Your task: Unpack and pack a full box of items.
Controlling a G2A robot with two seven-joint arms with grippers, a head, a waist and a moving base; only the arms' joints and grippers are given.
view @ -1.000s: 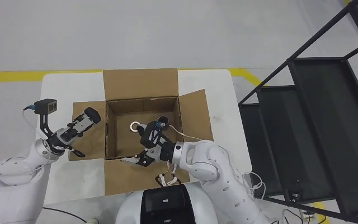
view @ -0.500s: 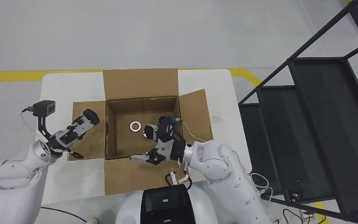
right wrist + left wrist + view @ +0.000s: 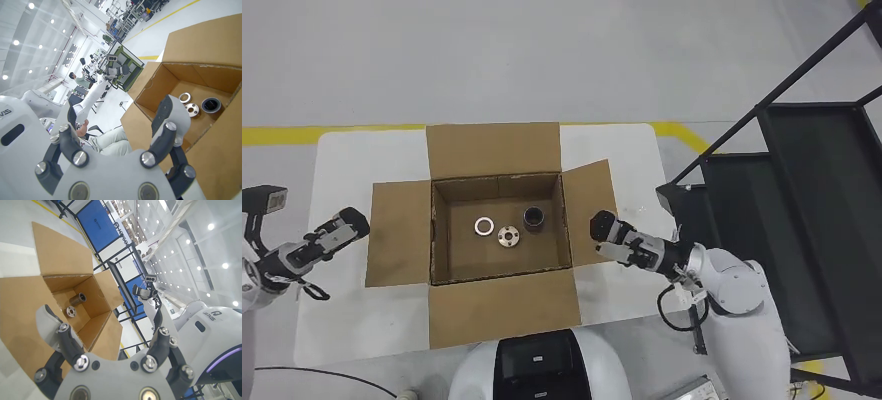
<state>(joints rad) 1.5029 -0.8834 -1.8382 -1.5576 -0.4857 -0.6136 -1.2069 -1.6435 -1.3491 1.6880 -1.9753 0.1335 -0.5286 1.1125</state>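
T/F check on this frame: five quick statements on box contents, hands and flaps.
1. The box holds three parts. True.
2. The right hand grips the ring. False: it is open and empty, over a side flap, and the ring lies on the box floor.
3. The left hand is open and empty. True.
4. The cylinder sits on the table outside the box. False: it is inside the box, next to the flange.
5. The flaps are shut. False: all four are folded out.
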